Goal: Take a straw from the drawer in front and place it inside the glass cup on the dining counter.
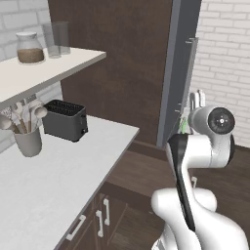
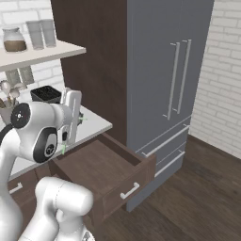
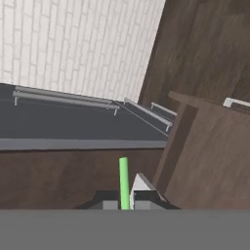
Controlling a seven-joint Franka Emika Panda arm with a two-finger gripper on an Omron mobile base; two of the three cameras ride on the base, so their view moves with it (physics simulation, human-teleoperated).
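Green straw (image 3: 124, 183) sticks up between the gripper (image 3: 125, 204) fingertips at the bottom of the hand view, pinched near one end, the rest poking out ahead of the hand. Thin, light green, straight; a bit of green also shows beside the raised hand in the right base view (image 2: 63, 148). Drawer (image 2: 110, 176) is pulled out under the white worktop (image 1: 58, 171), inside looks bare, silver bar handle (image 2: 129, 190) on its front. Grey fridge (image 2: 164, 84) stands just beyond the drawer. Toaster (image 1: 65, 119) and a utensil crock (image 1: 28, 141) sit on the worktop, jar (image 1: 29, 48) and tall glasses (image 1: 56, 38) on the shelf.

Risks, as a judgement: the straw is very thin and light, so it could pivot or slip in the pinch when the arm swings toward the cup. Long free end could catch the fridge or the drawer's edge. Open drawer could block the base when it drives off.
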